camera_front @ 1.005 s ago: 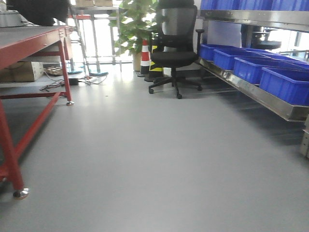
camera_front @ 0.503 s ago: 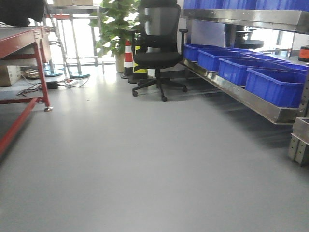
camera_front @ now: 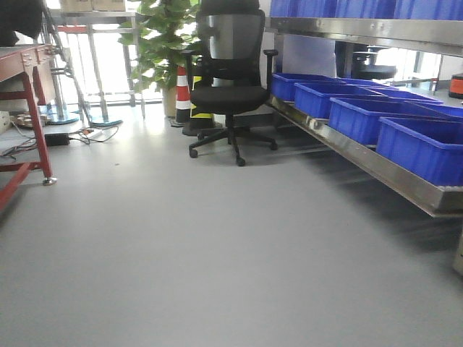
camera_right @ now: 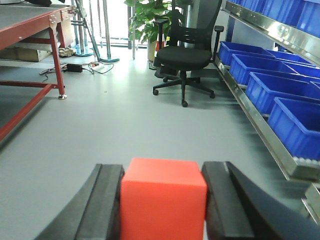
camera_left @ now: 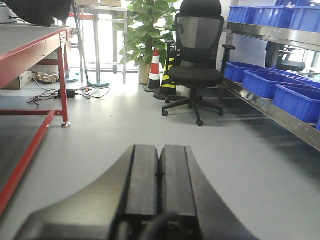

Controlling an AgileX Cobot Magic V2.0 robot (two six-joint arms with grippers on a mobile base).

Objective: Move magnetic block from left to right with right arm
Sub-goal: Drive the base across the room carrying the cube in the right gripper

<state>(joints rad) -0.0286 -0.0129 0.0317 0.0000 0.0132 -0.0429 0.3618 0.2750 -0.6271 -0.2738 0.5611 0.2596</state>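
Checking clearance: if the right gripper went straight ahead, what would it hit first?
The way looks free over the grey floor; the black office chair seems first in line, though depth is unclear.

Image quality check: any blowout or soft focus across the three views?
Front view: windows behind the plant blown out. Left wrist view: left gripper soft, near the lens; chair sharp. Right wrist view: red block and fingers soft; blue bins sharp.
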